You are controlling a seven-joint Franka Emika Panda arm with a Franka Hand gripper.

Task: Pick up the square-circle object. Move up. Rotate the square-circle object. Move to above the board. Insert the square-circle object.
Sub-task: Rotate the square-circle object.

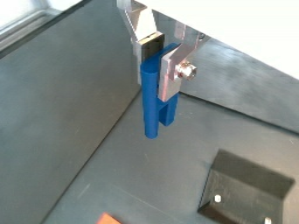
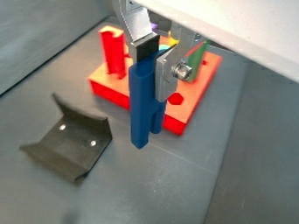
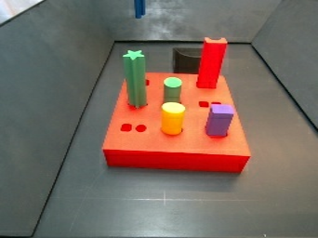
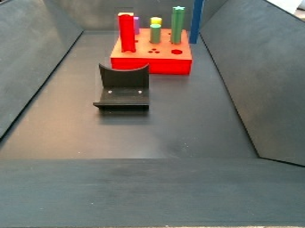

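Note:
My gripper (image 1: 160,66) is shut on the top of the square-circle object (image 1: 156,109), a slim dark blue peg that hangs upright from the silver fingers (image 1: 172,77), well above the floor. In a wrist view the gripper (image 2: 155,66) and the peg (image 2: 142,109) stand in front of the red board (image 2: 177,115). In a side view only the peg's lower end (image 3: 138,8) shows at the top edge, high behind the board (image 3: 174,149). In a side view the peg (image 4: 197,20) hangs just right of the middle, beside the board (image 4: 152,62). The gripper itself is out of both side views.
The board carries a green star peg (image 3: 134,79), a tall red block (image 3: 213,61), a green cylinder (image 3: 173,91), a yellow cylinder (image 3: 173,118) and a short purple peg (image 3: 220,120). The dark fixture (image 4: 123,87) stands on the floor near the board. Grey walls enclose the floor.

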